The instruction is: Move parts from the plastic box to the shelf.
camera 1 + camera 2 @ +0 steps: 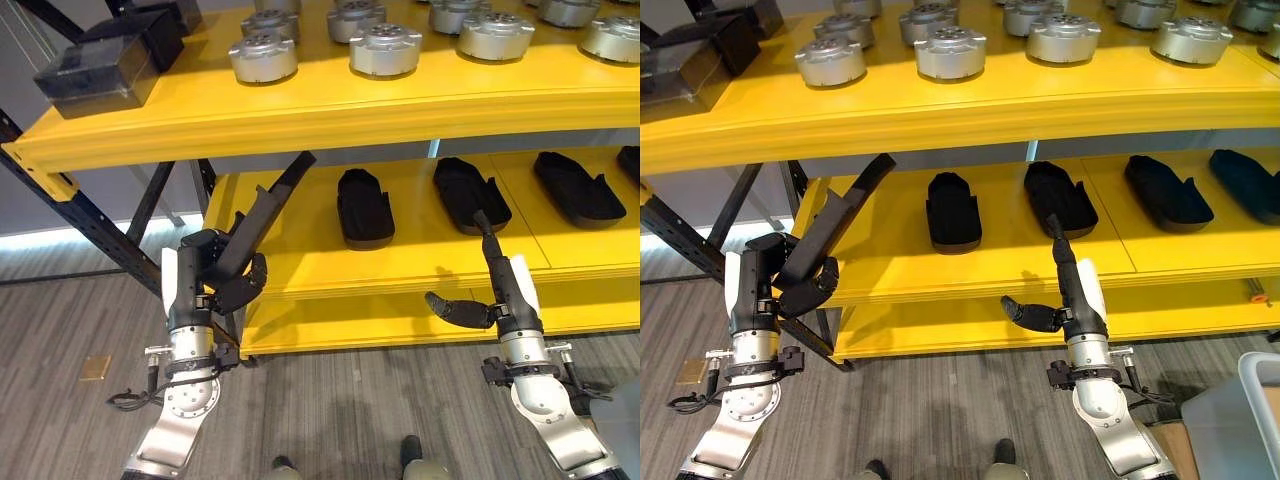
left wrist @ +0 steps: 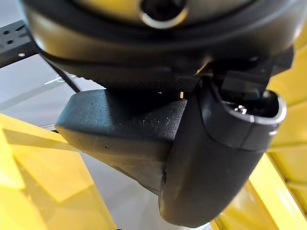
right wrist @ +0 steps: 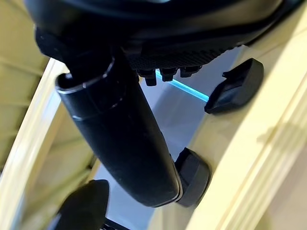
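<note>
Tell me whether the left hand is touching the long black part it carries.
Touching. In the left eye view the left hand has its fingers curled round the lower end of the long black part; the left wrist view shows the part pressed against the hand.

A yellow rack (image 1: pixel 330 120) with three tiers stands on dark, perforated steel legs (image 1: pixel 90 235) over grey wood-grain flooring (image 1: pixel 340 410). A pale strip of light (image 1: pixel 60 240) runs along the wall's foot behind it.

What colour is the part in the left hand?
Black, a long part gripped in the left hand; clearest in the left eye view.
</note>
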